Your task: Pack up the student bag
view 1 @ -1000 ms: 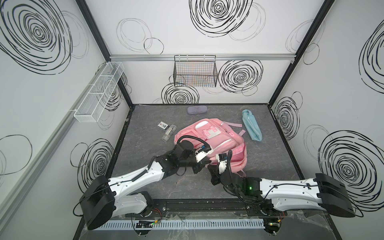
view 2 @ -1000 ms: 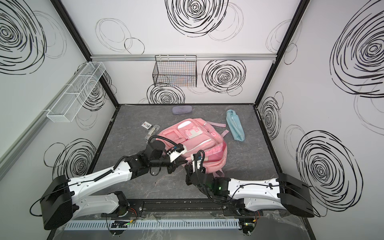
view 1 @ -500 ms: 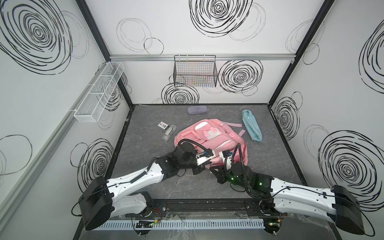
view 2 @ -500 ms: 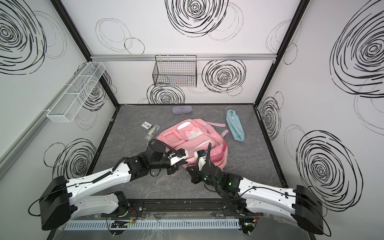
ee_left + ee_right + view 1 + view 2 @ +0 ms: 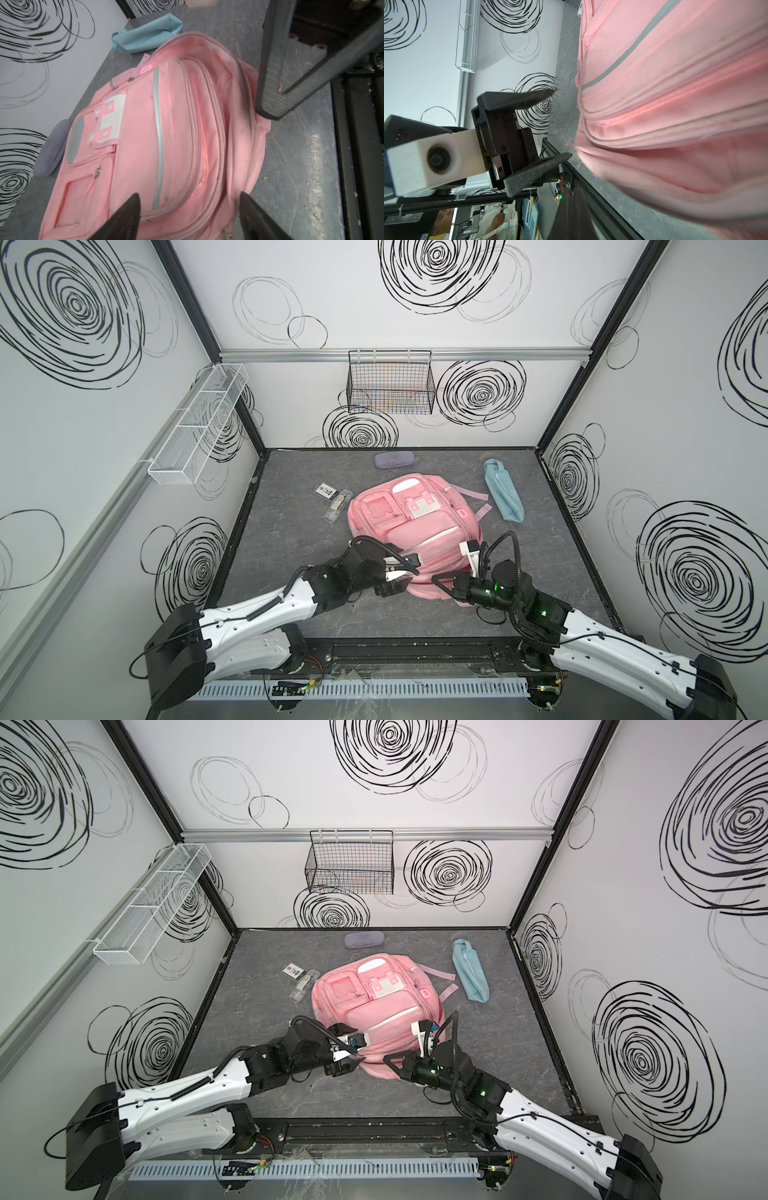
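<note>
Presently, the student bag [image 5: 415, 531] lies flat in the middle of the grey floor [image 5: 291, 539], with its front pockets facing up. Its long axis runs from the arms' side towards the back wall. The end with the small pockets and the white flap patch points at that wall, leaning slightly left. Pink straps trail off its far right side.

The left gripper [image 5: 401, 572] is at the bag's near left corner with its fingers spread wide. The right wrist view shows daylight between it and the fabric, and nothing is held.

The right gripper [image 5: 435, 579] has its fingers pressed together, with the tip at the bag's near rim. Whether fabric is caught between them cannot be told.

Limits of view:
- **Bag, top views:** both grippers and their cables cover the near end of the bag in both top views.
- **Bag, left wrist view:** a fold of pink lining [image 5: 218, 68] shows along the near rim, but the inside is not visible.

Other items:
- A light-blue pouch [image 5: 503, 491] lies to the right of the bag, apart from it.
- A grey case [image 5: 394, 459] lies beyond the bag by the back wall.
- A card [image 5: 325, 491] and a clear packet [image 5: 338, 506] lie just left of the bag. The packet's contents are too small to make out.
- The contents of the wire basket [image 5: 390, 381] on the back wall are blurred.
</note>
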Robot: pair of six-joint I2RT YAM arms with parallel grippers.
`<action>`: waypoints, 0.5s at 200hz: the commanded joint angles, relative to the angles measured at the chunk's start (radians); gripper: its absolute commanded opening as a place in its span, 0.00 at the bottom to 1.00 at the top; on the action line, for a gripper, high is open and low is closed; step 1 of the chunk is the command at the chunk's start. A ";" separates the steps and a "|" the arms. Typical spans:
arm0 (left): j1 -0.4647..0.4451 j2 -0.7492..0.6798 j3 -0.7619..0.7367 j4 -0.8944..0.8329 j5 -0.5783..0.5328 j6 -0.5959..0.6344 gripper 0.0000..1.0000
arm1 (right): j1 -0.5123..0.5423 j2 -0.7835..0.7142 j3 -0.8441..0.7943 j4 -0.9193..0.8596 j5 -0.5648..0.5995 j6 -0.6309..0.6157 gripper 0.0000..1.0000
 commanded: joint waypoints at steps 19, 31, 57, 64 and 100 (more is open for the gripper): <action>0.031 -0.087 -0.020 0.072 -0.058 0.043 0.76 | 0.027 0.039 0.066 -0.120 0.056 -0.103 0.00; 0.053 -0.080 0.003 0.025 -0.074 0.016 0.66 | 0.099 0.081 0.114 -0.215 0.185 -0.200 0.07; 0.133 -0.079 0.010 0.004 -0.162 -0.103 0.69 | 0.332 0.271 0.223 -0.322 0.508 -0.297 0.26; 0.169 -0.082 0.005 0.013 -0.178 -0.139 0.69 | 0.383 0.343 0.249 -0.324 0.573 -0.296 0.36; 0.334 -0.141 -0.024 0.047 -0.203 -0.231 0.68 | 0.459 0.683 0.398 -0.304 0.699 -0.288 0.44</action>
